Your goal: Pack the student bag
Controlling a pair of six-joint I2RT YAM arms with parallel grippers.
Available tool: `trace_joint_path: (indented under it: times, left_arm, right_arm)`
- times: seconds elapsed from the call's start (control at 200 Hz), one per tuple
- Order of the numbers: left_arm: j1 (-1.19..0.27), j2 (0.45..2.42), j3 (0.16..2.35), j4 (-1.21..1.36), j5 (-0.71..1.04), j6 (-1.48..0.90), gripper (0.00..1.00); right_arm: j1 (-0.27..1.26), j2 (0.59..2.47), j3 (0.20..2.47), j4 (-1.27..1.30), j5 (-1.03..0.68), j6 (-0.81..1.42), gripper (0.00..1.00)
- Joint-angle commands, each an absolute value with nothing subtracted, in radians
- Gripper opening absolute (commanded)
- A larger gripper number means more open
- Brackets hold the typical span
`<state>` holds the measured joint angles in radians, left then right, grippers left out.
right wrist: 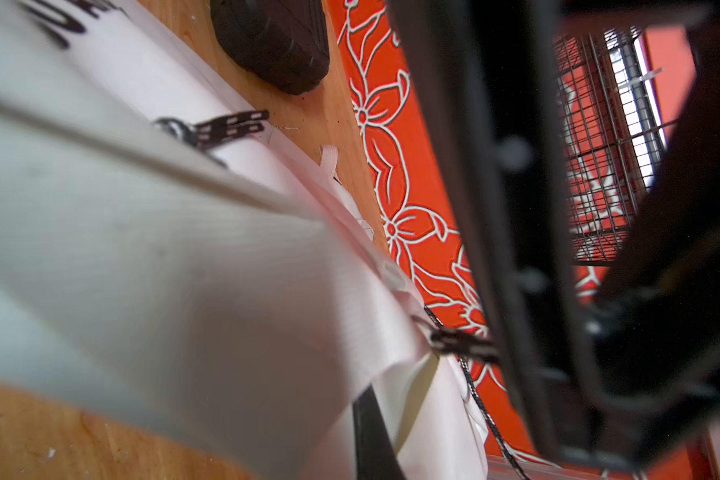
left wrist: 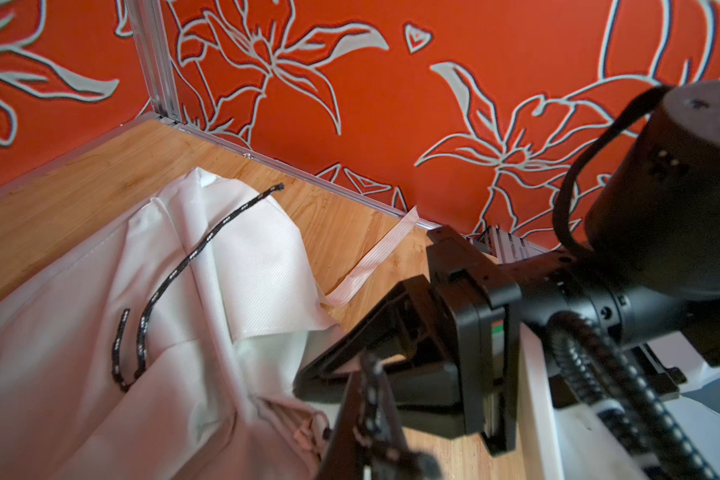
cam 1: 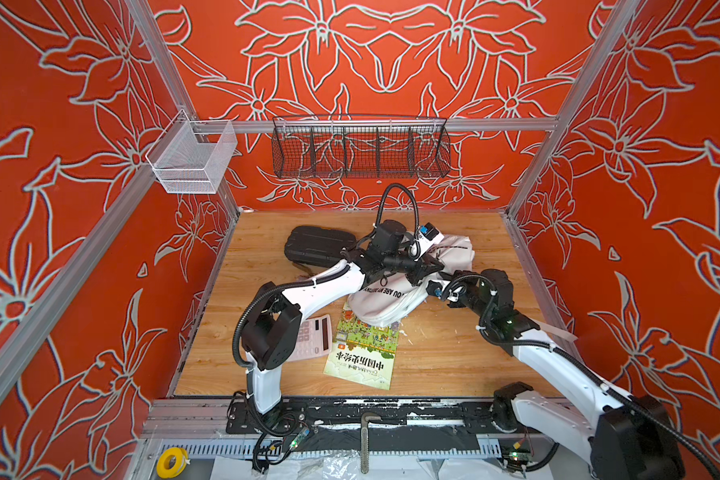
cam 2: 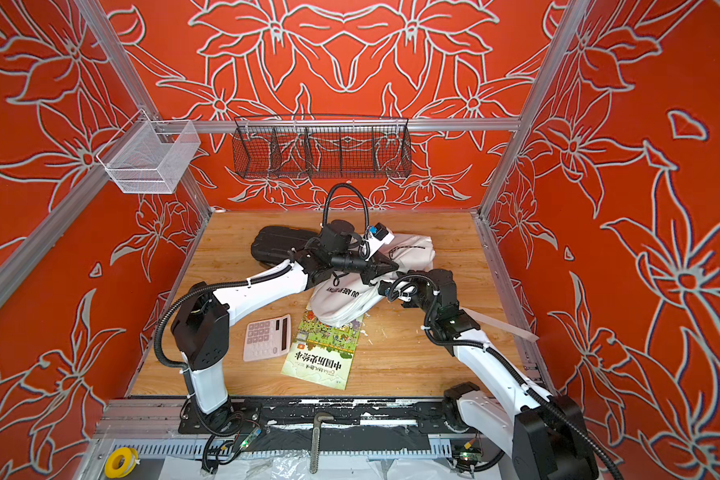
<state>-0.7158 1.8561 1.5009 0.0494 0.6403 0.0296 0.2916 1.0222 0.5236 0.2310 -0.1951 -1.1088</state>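
On the wooden tabletop [cam 1: 454, 357], left gripper [cam 1: 431, 264] pinches a black cord zipper pull [left wrist: 371, 390] of the large white fabric student bag [cam 1: 391, 309]; right gripper [cam 1: 432, 286] is clamped shut alongside.

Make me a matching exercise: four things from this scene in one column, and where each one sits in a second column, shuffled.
Things:
1. white fabric backpack
2. pink plastic calculator
3. green illustrated paperback book
4. black wire basket

Places:
A. hangs from the aluminium rail at the back
B. partly under the backpack
C. crumpled on the wooden table's far half
D. flat on the table, left of the book in both top views

Pairs: 1-C, 2-D, 3-B, 4-A
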Motion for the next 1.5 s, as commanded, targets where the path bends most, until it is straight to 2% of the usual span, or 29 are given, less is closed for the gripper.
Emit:
trace_joint_path:
  times: [0.0,0.21,0.465,0.641,0.756,0.836,1.046,1.306,1.496]
  left_arm:
    - [-0.723,1.752,1.470,0.073,0.667,0.039,0.00]
    - [-0.723,1.673,1.388,0.068,0.628,0.025,0.00]
    - [-0.724,1.660,1.346,0.083,0.590,-0.016,0.00]
    - [-0.725,1.731,1.399,0.110,0.520,0.014,0.00]
    - [-0.723,1.799,1.530,0.000,0.546,0.021,0.00]
    - [-0.723,1.798,1.534,-0.018,0.578,0.002,0.00]
    - [-0.723,1.694,1.448,0.007,0.585,0.003,0.00]
    - [-0.725,1.635,1.423,-0.046,0.573,0.021,0.00]
    - [-0.726,1.588,1.386,-0.074,0.504,0.090,0.00]
  right_arm:
    - [0.268,1.066,0.493,0.252,-0.158,-1.026,0.00]
    - [0.214,1.125,0.515,0.293,-0.120,-0.862,0.00]
    - [0.201,1.209,0.630,0.164,-0.028,-0.639,0.00]
    - [0.201,1.176,0.586,0.193,-0.127,-0.576,0.00]
    - [0.202,1.181,0.606,0.123,0.038,-0.504,0.00]
    - [0.201,1.177,0.588,0.128,0.139,-0.477,0.00]
    - [0.192,1.193,0.557,0.140,0.227,-0.411,0.00]
    - [0.181,1.245,0.628,0.041,0.329,-0.255,0.00]
    - [0.164,1.226,0.622,0.041,0.318,-0.214,0.00]
